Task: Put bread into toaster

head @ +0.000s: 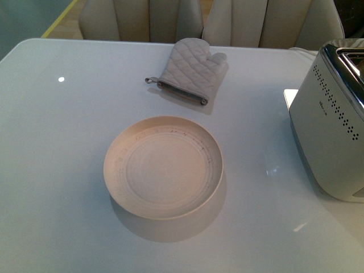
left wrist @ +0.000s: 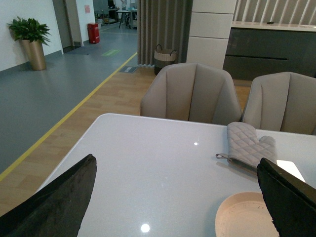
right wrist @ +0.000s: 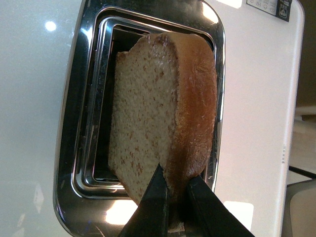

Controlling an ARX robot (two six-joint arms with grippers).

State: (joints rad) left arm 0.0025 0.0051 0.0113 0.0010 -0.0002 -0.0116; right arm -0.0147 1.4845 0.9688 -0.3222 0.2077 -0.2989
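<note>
In the right wrist view the bread, a speckled tan slice with a brown crust, hangs edge-on over the slot in the chrome top of the toaster. My right gripper is shut on its near corner. The front view shows the white toaster at the table's right edge, and neither arm appears there. My left gripper is open above the table, its black fingertips wide apart with nothing between them.
A round cream plate sits mid-table. A grey quilted oven mitt lies behind it. Beige chairs stand along the table's far edge. The same plate shows by my left gripper.
</note>
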